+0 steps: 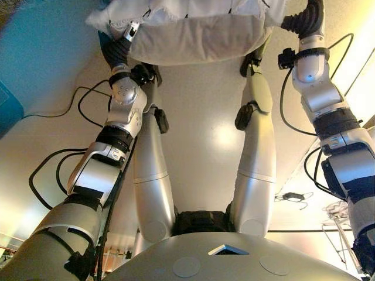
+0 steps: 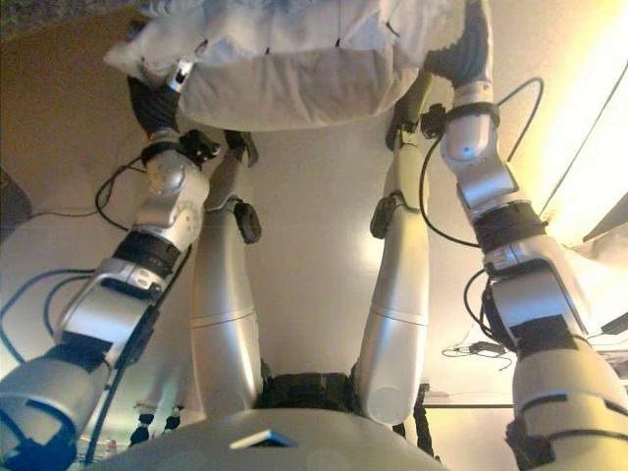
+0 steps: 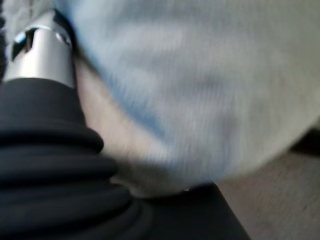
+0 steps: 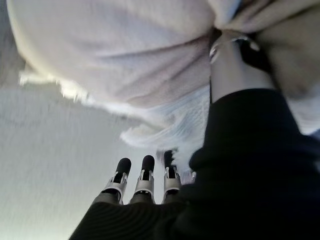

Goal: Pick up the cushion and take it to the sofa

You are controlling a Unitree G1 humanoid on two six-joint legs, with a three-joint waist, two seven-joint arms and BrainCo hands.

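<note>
From my head cameras, a pale cushion (image 1: 193, 32) hangs at the far edge of view, held up between my two hands above a cream floor (image 1: 202, 129). My left hand (image 1: 120, 47) meets its left end, my right hand (image 2: 469, 44) its right end; their fingers are hidden behind the fabric.

In my left wrist view, the cushion presses against my hand; I cannot tell how its fingers lie.

In my right wrist view, my thumb (image 4: 227, 50) digs into bunched fabric, with three fingertips (image 4: 146, 165) straight, clear of the cushion.
</note>
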